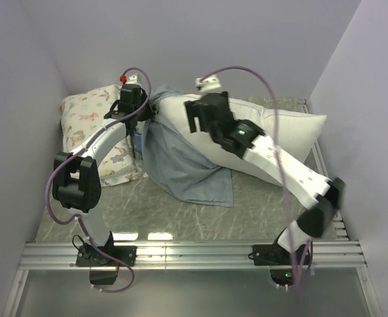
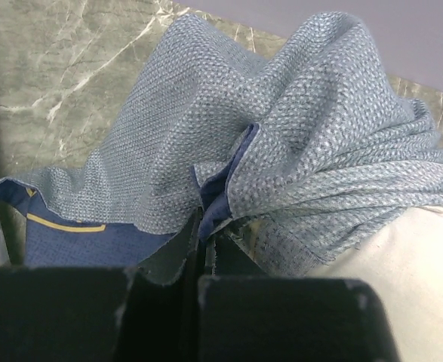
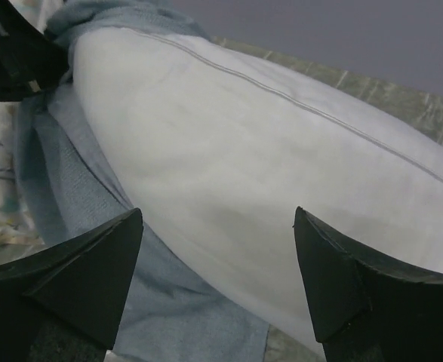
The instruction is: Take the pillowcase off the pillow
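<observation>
Within left tool [image 2: 204,245], pillowcase [image 2: 296,128] edge

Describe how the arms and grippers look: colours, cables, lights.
The left arm and right arm have white links with black joint housings. A purple cable loops along each. A green light glows on the right arm's joint; a red cap tops the left wrist. The right gripper has black wedge-shaped fingers; the left gripper is black too.

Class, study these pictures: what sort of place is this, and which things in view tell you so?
Probably a lab robot test cell, not a bedroom: plain walls box in a marble-patterned table, the left arm and right arm are bolted to an aluminium rail, and the pillow and pillowcase look like props.
</observation>
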Action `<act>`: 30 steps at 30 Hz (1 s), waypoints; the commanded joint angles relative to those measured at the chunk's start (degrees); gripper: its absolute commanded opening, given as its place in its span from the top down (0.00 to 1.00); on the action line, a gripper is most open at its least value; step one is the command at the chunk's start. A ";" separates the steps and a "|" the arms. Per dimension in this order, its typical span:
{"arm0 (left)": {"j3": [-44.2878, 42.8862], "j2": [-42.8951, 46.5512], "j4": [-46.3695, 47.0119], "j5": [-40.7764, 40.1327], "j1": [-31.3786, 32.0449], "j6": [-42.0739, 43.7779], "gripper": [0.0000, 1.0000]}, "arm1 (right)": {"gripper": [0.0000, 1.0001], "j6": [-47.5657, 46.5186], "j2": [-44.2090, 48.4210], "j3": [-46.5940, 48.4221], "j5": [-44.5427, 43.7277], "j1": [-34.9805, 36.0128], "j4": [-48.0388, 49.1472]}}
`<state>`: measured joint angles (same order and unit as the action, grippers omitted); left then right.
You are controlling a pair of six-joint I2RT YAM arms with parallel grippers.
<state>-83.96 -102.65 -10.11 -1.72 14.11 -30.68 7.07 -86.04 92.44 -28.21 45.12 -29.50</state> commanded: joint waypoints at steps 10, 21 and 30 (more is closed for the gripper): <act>4.33 5.18 -1.41 -5.49 2.77 -0.17 1.00 | 0.72 1.45 -26.46 11.09 -11.42 0.32 -0.20; 3.45 5.71 -0.79 -8.66 1.63 -1.75 1.00 | 1.00 9.01 -5.11 7.22 -8.62 -8.81 -6.61; 2.76 4.48 -0.35 -6.28 -1.36 -2.11 1.00 | 1.00 9.19 5.35 5.82 -5.72 -14.36 -8.20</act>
<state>-80.64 -98.08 -8.03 1.13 17.98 -34.74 17.19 -89.47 95.33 -24.29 34.68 -37.60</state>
